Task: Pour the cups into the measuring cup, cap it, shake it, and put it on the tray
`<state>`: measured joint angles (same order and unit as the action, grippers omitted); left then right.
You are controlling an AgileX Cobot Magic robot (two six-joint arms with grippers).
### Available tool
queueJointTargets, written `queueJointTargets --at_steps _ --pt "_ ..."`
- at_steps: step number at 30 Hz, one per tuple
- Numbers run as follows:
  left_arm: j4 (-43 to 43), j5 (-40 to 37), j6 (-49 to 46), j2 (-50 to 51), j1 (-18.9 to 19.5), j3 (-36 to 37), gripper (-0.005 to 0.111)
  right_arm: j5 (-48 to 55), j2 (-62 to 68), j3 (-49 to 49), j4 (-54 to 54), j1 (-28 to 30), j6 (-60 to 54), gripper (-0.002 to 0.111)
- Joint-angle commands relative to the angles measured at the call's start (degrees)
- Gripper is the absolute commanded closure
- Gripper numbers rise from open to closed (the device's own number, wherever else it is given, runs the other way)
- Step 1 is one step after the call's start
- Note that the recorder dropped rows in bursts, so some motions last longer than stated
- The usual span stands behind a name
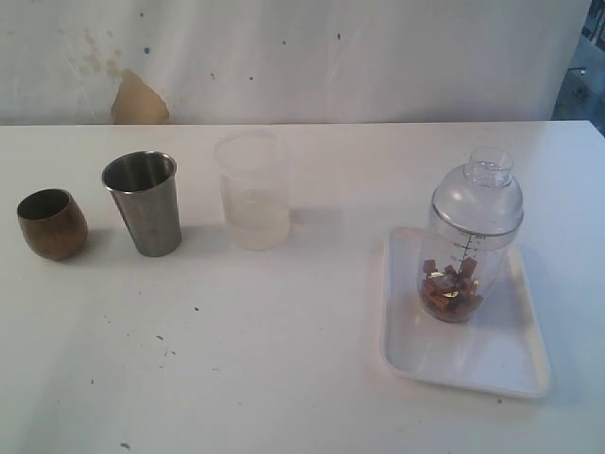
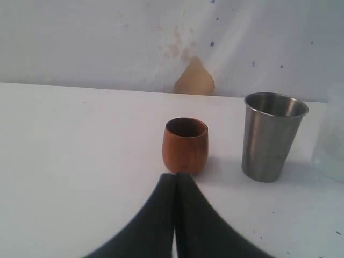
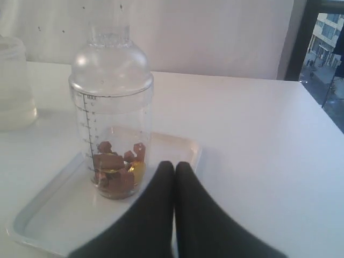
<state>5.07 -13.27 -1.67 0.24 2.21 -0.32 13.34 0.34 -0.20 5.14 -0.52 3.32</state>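
The capped measuring cup (image 1: 470,248) (image 3: 112,118) stands upright on the white tray (image 1: 492,359) (image 3: 59,215), with brown and gold pieces at its bottom. At the table's left stand the brown wooden cup (image 1: 52,223) (image 2: 185,145) and the steel tumbler (image 1: 144,202) (image 2: 271,135), both upright. My left gripper (image 2: 175,175) is shut with nothing in it, raised well back from the wooden cup. My right gripper (image 3: 174,164) is shut and holds nothing, raised well back from the measuring cup and the tray. Neither gripper shows in the exterior view.
A frosted translucent cup (image 1: 251,189) (image 3: 13,86) stands between the tumbler and the tray. The white table (image 1: 236,359) ends at a stained wall behind. A dark window frame (image 3: 301,37) shows past the table's right side.
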Motion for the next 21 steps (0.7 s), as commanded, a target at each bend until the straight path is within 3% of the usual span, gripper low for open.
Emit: queueJointTargets --at_steps 1,21 --pt "0.3 0.3 0.1 -0.2 0.0 0.3 0.107 4.0 -0.3 0.2 0.5 -0.1 -0.5 0.108" --pt "0.3 0.3 0.1 -0.2 0.0 0.3 0.107 5.8 -0.3 0.2 0.5 -0.1 -0.4 0.108"
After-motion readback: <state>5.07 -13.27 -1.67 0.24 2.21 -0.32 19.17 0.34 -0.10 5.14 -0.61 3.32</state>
